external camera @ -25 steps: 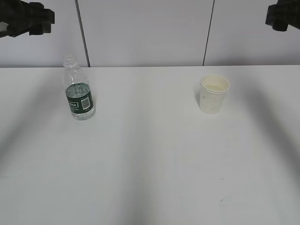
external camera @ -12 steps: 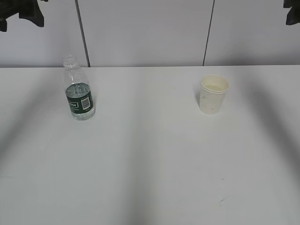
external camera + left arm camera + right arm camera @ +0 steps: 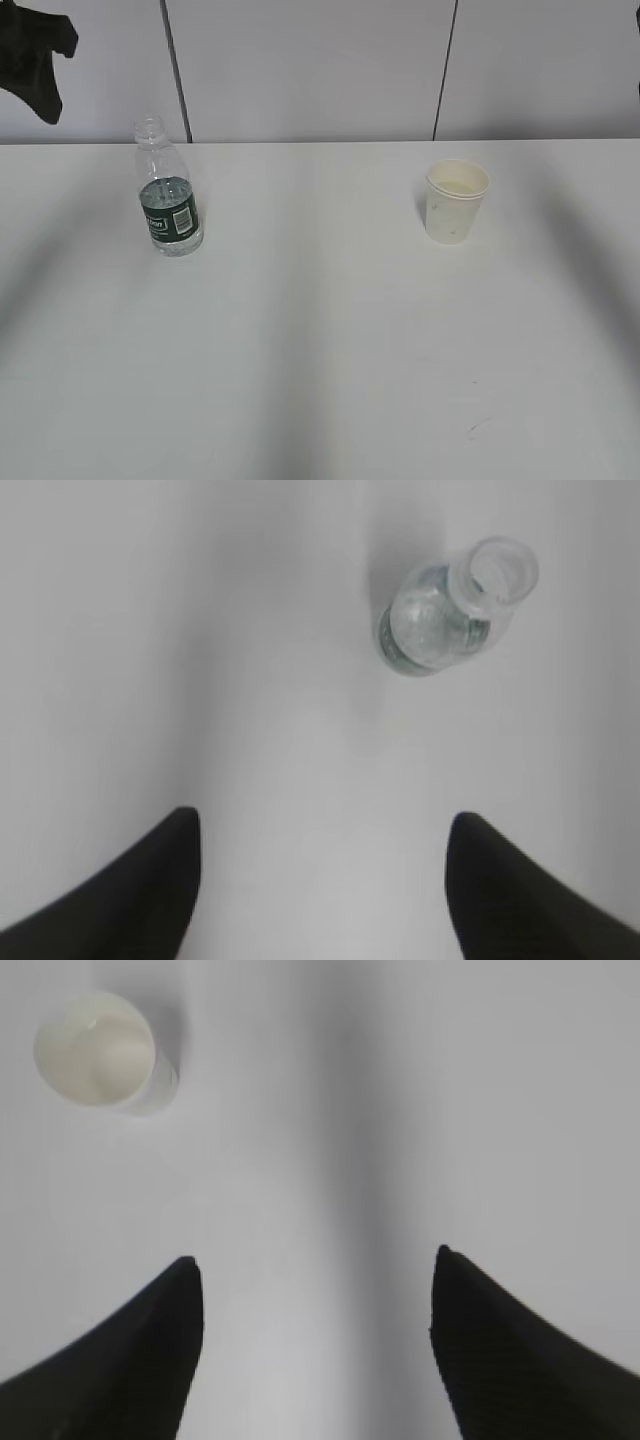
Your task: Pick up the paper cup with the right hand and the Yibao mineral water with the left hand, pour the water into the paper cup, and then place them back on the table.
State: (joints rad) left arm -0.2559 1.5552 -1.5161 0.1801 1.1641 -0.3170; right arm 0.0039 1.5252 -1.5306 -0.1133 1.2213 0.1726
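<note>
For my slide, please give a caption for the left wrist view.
Open left hand high above the table, with the uncapped bottle standing ahead.

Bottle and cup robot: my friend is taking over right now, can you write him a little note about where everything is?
Left hand: open, empty, high above the table.
Right hand: open, empty, also up high.
Bottle: upright at table left, no cap, some water inside.
Cup: upright at table right; both hands are clear of it.
Done: cannot tell if pouring has happened; the cup's contents are unclear.
Left: check the cup. If it is dry, lift both, pour, set back.
</note>
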